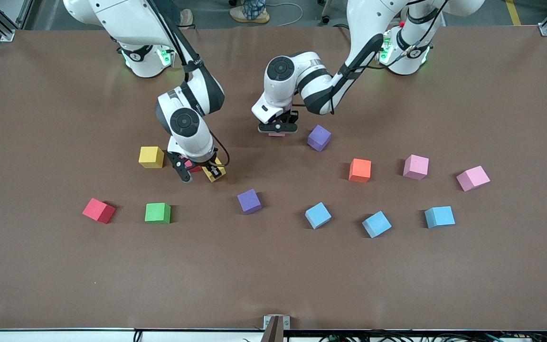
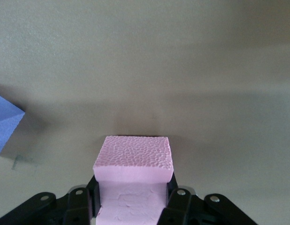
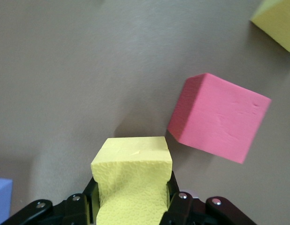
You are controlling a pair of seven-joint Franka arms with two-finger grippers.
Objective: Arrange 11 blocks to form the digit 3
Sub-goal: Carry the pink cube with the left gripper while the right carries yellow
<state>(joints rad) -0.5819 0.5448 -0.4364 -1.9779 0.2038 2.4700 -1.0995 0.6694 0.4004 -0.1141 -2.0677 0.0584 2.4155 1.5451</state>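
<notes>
The right gripper (image 1: 201,169) is pinched on a yellow block (image 3: 132,176); in the right wrist view the foam is visibly squeezed between the fingers. It sits low over the table (image 1: 41,266) just beside a red block (image 3: 217,117), with a second yellow block (image 1: 151,156) close by toward the right arm's end. The left gripper (image 1: 278,129) is clamped on a pink block (image 2: 133,161), likewise compressed, low over bare table near a purple block (image 1: 319,137).

No part of the digit 3 is assembled. The remaining blocks lie scattered and apart: another red block (image 1: 99,210), a green block (image 1: 157,213), a second purple block (image 1: 249,201), three light blue blocks (image 1: 318,215), an orange block (image 1: 360,170) and two further pink blocks (image 1: 416,166).

Judgement: the right arm appears to be at the grasp or lift stage, the left about to set its block down.

Recommendations:
- Raise each block straight up before travelling; the yellow block's closeness to the red one risks a nudge.
- Choose one open patch for the figure and seat the first block square to the table edge.
- Set later blocks face to face, touching.
- Allow for foam springing back on release; let go only once the block rests flat.
</notes>
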